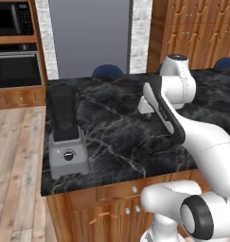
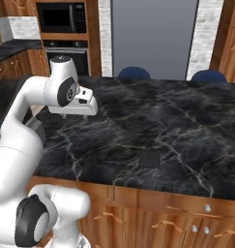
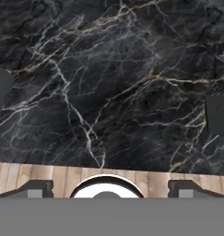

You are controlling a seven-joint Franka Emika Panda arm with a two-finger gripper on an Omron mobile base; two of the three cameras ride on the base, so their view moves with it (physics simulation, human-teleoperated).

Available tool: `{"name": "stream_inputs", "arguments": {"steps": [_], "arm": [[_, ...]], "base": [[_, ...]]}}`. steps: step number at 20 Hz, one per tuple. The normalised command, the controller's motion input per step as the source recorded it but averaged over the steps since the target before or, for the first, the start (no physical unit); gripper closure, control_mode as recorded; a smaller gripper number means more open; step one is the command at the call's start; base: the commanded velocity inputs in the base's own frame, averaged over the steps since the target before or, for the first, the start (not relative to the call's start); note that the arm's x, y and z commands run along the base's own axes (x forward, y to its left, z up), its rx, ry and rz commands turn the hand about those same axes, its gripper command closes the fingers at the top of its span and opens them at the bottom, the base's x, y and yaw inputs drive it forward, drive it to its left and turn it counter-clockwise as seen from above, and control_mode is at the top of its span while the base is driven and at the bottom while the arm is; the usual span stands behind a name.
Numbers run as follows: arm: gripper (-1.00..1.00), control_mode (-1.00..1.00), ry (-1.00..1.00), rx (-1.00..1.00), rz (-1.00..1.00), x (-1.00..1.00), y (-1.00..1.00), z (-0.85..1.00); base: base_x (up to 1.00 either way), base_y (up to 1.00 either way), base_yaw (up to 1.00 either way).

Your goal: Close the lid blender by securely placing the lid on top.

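Hovering above the black marble worktop (image 1: 135, 127), the white arm's two-finger end effector (image 3: 105, 189) points down with its dark fingertips (image 3: 35, 189) spread wide apart and nothing between them. At the worktop's left end stands the blender (image 1: 66, 137), a boxy grey base with one round black knob under a tall dark jar. Well apart from it lies the small flat black squarish lid (image 2: 149, 159), flat on the marble near the front edge; it also shows at the hand view's right edge (image 3: 218, 115).
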Motion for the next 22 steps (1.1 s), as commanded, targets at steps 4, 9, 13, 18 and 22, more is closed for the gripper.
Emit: {"name": "stream_inputs", "arguments": {"steps": [4,9,13,18,22], "arm": [[-1.0,1.0,0.0,0.0,0.0,0.0,0.0,0.0],[-1.0,1.0,0.0,0.0,0.0,0.0,0.0,0.0],[-1.0,1.0,0.0,0.0,0.0,0.0,0.0,0.0],[-1.0,-1.0,0.03,0.15,-0.05,-0.02,-0.69,-0.65],[-1.0,-1.0,0.24,0.27,-0.25,-0.02,-0.99,-0.8]], "base": [[0.33,-0.25,0.0],[0.16,-0.22,0.0],[0.05,-0.23,0.02],[0.0,0.0,0.0],[0.0,0.0,0.0]]}}
